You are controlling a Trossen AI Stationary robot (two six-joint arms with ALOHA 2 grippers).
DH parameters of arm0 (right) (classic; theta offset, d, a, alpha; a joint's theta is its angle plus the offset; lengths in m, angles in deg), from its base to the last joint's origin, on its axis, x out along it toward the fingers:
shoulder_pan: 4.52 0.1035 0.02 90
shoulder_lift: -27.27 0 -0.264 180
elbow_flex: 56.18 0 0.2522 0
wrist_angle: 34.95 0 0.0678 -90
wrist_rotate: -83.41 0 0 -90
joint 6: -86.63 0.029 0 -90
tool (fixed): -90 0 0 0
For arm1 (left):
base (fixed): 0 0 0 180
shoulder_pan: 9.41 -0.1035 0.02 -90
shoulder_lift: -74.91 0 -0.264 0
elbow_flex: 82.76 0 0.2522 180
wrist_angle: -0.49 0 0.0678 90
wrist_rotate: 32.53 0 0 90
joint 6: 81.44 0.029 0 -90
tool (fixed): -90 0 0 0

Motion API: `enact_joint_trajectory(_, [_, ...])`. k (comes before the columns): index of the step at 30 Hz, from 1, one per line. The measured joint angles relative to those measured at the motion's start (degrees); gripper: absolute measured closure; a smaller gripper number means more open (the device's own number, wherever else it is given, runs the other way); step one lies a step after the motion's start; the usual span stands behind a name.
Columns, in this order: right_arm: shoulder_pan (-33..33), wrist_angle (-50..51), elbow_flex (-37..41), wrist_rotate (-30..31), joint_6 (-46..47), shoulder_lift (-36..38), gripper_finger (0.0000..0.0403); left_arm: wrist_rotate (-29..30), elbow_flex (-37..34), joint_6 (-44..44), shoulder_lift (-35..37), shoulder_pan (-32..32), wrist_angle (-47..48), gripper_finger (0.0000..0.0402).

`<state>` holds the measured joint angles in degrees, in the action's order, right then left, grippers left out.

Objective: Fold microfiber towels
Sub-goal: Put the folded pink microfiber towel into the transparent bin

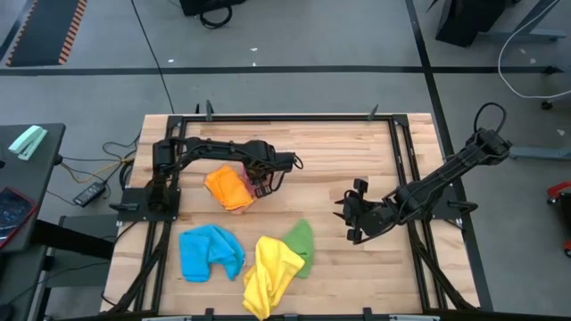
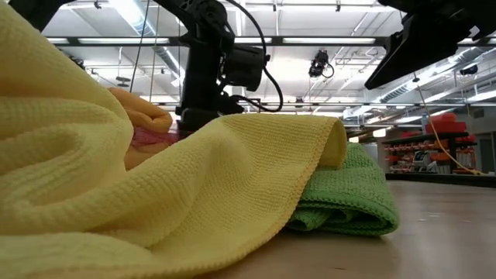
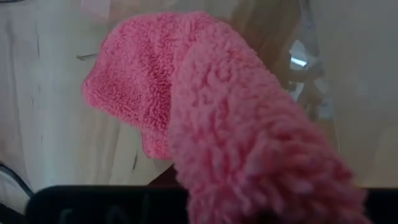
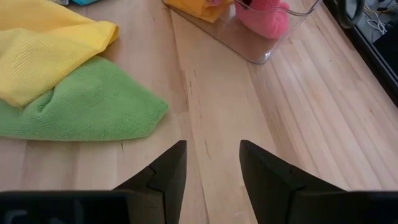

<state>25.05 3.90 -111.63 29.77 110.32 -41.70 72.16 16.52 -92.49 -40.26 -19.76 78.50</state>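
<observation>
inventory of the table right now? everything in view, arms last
orange towel: 1, orange, in the tub at the table's left-centre
pink towel: 1, pink, in the tub at the left gripper
tub: 1, clear plastic, left-centre
blue towel: 1, blue, front left
yellow towel: 1, yellow, front centre, overlapping the green
green towel: 1, green, front centre
table: 1, pale wood
left gripper: over the tub
right gripper: open, empty, over bare wood at right
</observation>
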Motion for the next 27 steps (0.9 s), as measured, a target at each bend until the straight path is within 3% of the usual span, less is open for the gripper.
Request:
enact_joint_trajectory(9, [0.3,0.0,0.0,0.0,0.1,0.0,0.0247,-0.2,0.0,4.3,0.5,0.4,-2.4,0.0242])
enact_joint_trajectory(17, [0.3,-0.4,0.0,0.0,0.1,0.0,0.0247,-5.4,0.1,6.2,5.1,0.6,-1.8,0.0162])
enact_joint_trajectory(22, [0.3,-0.8,0.0,0.0,-0.3,0.0,0.0247,-5.6,0.2,8.0,10.5,0.8,-1.0,0.0148])
enact_joint_trajectory(27, [0.3,-0.9,0.0,0.0,-0.2,0.0,0.0247,-5.6,0.2,9.4,13.3,-1.9,-1.0,0.0164])
